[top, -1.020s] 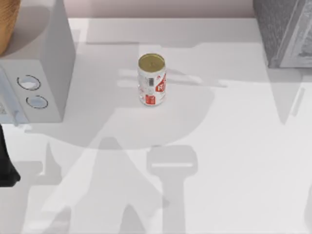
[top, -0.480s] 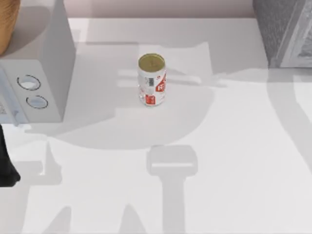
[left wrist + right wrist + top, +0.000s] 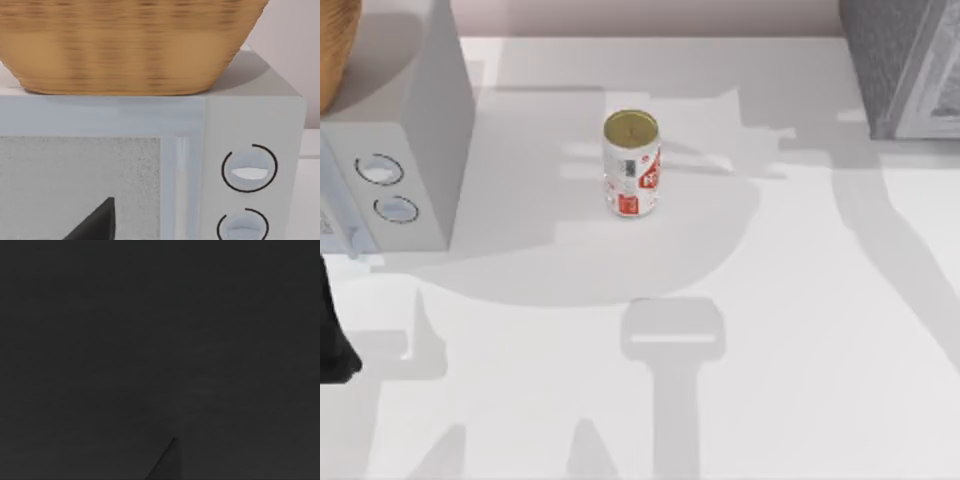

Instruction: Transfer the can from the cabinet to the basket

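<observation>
- Left gripper: seen in the left wrist view as a dark tip before the front of the pale grey box; whether the fingers are spread or pressed together cannot be told; nothing seen in its grasp.
- Left arm: low at the left edge of the top view, in front of the pale grey box, wrist camera facing its two round dials and the basket above them.
- Right wrist view: dark.
- Can: upright on the surface, gold top upward, near the middle, well apart from both the cabinet at the far right and the basket at the far left; touched by nothing.
- Basket: resting on top of the pale grey box, partly cut off at the top view's corner.
- Step in hand, as judged: can already outside the cabinet, pick-up for the basket leg not yet begun.
- Next move, as judged: approach to the can with spread fingers, grip on its side wall, lift high enough to clear the basket rim, then release inside.
</observation>
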Action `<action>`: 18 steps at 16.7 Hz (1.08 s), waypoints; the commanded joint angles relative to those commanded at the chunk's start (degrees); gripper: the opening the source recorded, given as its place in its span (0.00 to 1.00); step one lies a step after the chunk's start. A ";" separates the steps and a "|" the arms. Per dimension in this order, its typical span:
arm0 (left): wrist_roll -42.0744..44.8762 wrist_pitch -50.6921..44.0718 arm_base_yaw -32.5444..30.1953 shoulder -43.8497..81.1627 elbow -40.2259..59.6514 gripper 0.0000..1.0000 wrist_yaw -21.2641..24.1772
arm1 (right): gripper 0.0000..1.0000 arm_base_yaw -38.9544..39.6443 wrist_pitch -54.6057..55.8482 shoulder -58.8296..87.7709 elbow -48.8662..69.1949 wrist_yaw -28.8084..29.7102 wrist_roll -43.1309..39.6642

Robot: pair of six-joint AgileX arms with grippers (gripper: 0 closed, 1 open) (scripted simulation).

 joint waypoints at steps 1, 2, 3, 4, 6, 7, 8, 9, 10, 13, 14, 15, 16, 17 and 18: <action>0.00 0.00 0.00 0.00 0.00 1.00 0.00 | 1.00 -1.31 -0.40 -1.27 0.46 1.05 -0.70; 0.00 0.00 0.00 0.00 0.00 1.00 0.00 | 1.00 -1.43 -0.32 -1.07 0.62 0.95 -0.69; 0.00 0.00 0.00 0.00 0.00 1.00 0.00 | 1.00 -1.86 -0.07 -0.35 1.17 0.55 -0.68; 0.00 0.00 0.00 0.00 0.00 1.00 0.00 | 1.00 -2.50 0.28 0.80 1.98 -0.07 -0.66; 0.00 0.00 0.00 0.00 0.00 1.00 0.00 | 1.00 -4.10 1.13 3.70 3.98 -1.64 -0.63; 0.00 0.00 0.00 0.00 0.00 1.00 0.00 | 1.00 -4.88 1.54 5.12 4.96 -2.41 -0.61; 0.00 0.00 0.00 0.00 0.00 1.00 0.00 | 1.00 -5.54 1.89 6.31 5.78 -3.05 -0.59; 0.00 0.00 0.00 0.00 0.00 1.00 0.00 | 1.00 -5.98 2.12 7.11 6.34 -3.48 -0.58; 0.00 0.00 0.00 0.00 0.00 1.00 0.00 | 1.00 -6.12 2.20 7.37 6.52 -3.62 -0.58; 0.00 0.00 0.00 0.00 0.00 1.00 0.00 | 1.00 -5.63 2.10 6.13 5.80 -3.38 -0.70; 0.00 0.00 0.00 0.00 0.00 1.00 0.00 | 1.00 -5.63 2.11 6.12 5.79 -3.39 -0.70; 0.00 0.00 0.00 0.00 0.00 1.00 0.00 | 1.00 -5.76 2.29 5.63 5.20 -3.50 -0.69; 0.00 0.00 0.00 0.00 0.00 1.00 0.00 | 1.00 -6.02 2.64 4.63 4.00 -3.74 -0.69; 0.00 0.00 0.00 0.00 0.00 1.00 0.00 | 1.00 -6.39 3.12 3.17 2.19 -4.11 -0.69; 0.00 0.00 0.00 0.00 0.00 1.00 0.00 | 1.00 -6.86 3.71 1.29 -0.24 -4.60 -0.70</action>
